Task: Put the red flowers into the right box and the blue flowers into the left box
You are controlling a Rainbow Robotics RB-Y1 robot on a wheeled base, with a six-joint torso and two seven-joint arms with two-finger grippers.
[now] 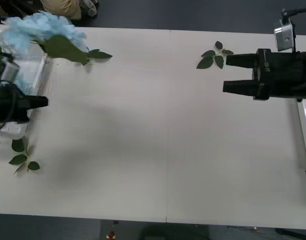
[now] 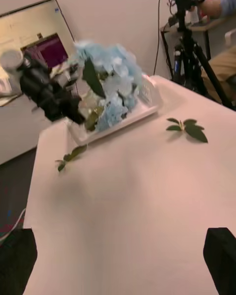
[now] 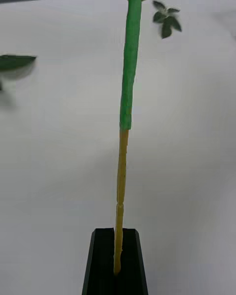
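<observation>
Your left hand (image 3: pixel 116 263) is clamping a blue flower's stem (image 3: pixel 127 78), its bloom (image 1: pixel 40 30) half-hiding the left box (image 1: pixel 35 80) at the surface's far left corner. Your right hand (image 1: pixel 232 74) is hovering open, far right.

Matt table, soft petals, hard black fingers

The table (image 1: pixel 158 130) looks smooth, matt and off-white. The blue flowers (image 1: pixel 40 27) have soft, cloth-like petals and dull green leaves; their stem (image 3: pixel 129 73) is smooth green plastic over a bare yellowish core. The left box (image 2: pixel 147 101) is white slotted plastic. The left gripper (image 3: pixel 116 265) and right gripper (image 1: pixel 233 74) have matt black fingers.
</observation>
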